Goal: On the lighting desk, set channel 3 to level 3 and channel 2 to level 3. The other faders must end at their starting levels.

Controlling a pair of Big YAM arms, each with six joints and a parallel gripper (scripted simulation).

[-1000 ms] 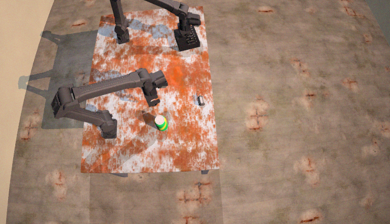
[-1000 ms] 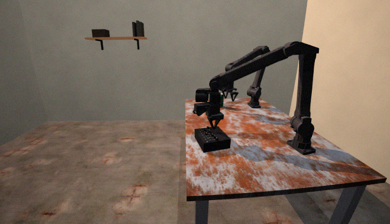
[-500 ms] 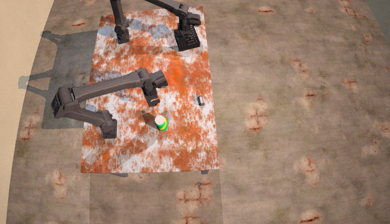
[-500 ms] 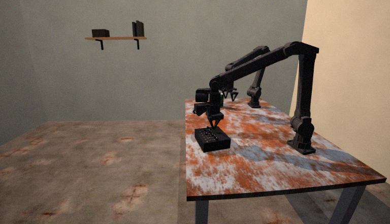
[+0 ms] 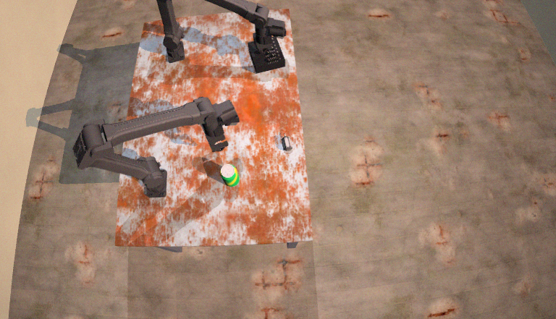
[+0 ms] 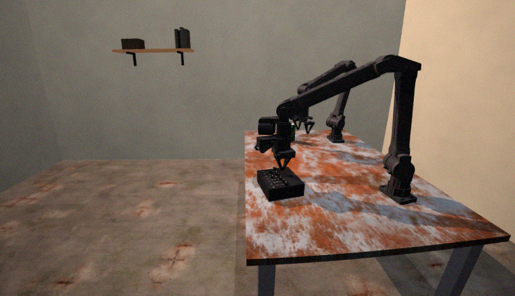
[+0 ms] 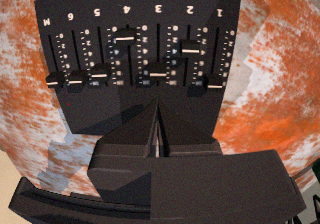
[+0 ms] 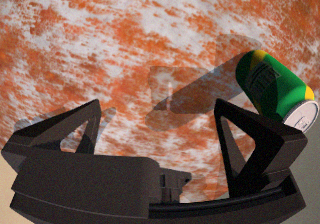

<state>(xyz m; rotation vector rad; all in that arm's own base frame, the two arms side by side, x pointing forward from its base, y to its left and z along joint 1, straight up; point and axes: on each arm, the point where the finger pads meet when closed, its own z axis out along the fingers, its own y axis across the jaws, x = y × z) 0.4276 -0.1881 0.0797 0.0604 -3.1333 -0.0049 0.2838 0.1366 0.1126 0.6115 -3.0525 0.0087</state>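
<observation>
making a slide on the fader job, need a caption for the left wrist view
Left gripper, jaws shut, in front of the lighting desk, channel 3's fader farther from the numerals than channel 2's

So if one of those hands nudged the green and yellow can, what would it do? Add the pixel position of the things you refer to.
The green and yellow can (image 5: 229, 175) (image 8: 272, 84) stands upright and looks fairly narrow for its height, so a high push might tip it. Its round side suggests it could roll once over. The shiny metal lid hints at a smooth, perhaps slippery skin.
</observation>
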